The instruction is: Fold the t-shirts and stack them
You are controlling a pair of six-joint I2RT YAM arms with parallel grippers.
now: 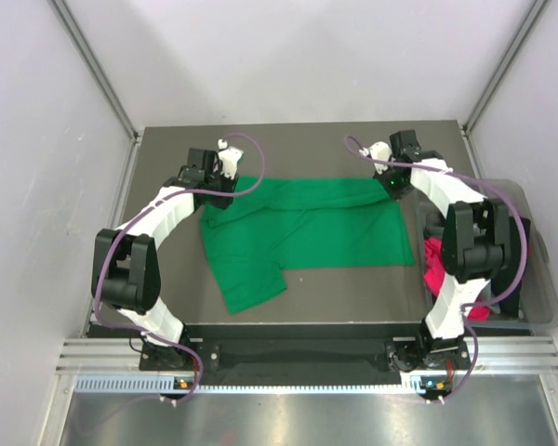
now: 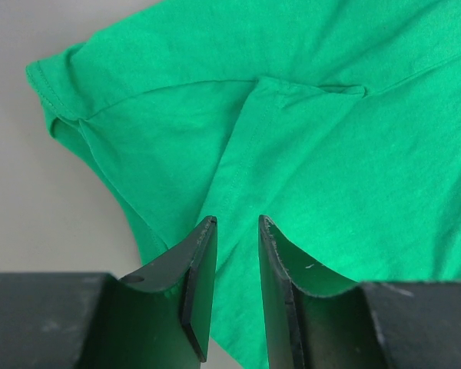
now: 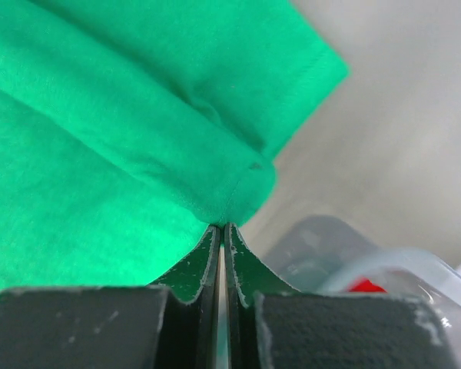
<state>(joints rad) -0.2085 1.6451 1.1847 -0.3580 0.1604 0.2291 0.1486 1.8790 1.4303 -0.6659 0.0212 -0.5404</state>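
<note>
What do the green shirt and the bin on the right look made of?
The green shirt looks like soft matte knit, likely cotton jersey: stitched hems, limp folds. The bin seems translucent plastic: greyish see-through wall, smooth rounded rim.

The left arm (image 1: 158, 218) and the right arm (image 1: 451, 200) both reach forward from their bases, elbows bowed outward and wrists turned in toward each other. The left gripper (image 2: 234, 223) has its fingers a narrow gap apart. The right gripper (image 3: 221, 227) is pressed together, pinching a fold of the green t-shirt (image 3: 100, 154) at its tips.
</note>
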